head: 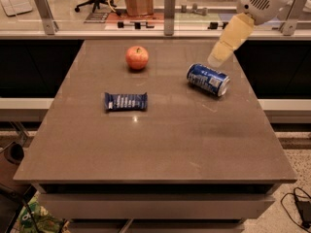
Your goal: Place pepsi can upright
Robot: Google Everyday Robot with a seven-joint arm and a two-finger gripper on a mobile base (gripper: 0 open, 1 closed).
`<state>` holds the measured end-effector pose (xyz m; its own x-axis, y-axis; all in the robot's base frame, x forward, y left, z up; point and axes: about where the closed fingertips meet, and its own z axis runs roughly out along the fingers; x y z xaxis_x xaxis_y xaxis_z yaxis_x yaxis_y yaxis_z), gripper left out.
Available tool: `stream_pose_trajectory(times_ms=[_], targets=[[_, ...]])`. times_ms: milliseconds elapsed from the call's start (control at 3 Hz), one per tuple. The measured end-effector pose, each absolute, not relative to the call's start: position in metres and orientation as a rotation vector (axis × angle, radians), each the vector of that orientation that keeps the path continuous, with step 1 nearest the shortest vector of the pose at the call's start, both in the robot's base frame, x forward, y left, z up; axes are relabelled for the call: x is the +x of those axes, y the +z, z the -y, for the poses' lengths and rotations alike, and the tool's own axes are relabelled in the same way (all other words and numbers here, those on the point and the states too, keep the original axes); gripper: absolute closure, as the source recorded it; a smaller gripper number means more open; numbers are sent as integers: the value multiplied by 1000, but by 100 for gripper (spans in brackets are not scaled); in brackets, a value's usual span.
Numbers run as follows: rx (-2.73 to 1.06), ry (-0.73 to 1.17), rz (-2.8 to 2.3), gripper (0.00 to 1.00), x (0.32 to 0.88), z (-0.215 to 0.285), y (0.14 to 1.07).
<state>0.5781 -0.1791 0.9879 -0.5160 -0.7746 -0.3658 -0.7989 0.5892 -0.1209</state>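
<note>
The pepsi can (208,79) is blue with white markings and lies on its side on the right part of the brown table (155,140). My arm comes in from the upper right. My gripper (216,58), in a beige cover, hangs just above and behind the can's upper end, apart from it.
A red apple (137,57) sits at the table's back centre. A flat blue snack bar wrapper (126,101) lies left of centre. A glass partition with metal posts (169,6) runs behind the table. Cables lie on the floor at the lower right.
</note>
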Motion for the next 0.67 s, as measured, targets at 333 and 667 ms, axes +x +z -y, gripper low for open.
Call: stream_pose_trajectory(times_ms=[333, 667], targets=[[-1222, 44, -2499, 0, 598, 176, 977], [-1209, 48, -2518, 0, 614, 173, 963]])
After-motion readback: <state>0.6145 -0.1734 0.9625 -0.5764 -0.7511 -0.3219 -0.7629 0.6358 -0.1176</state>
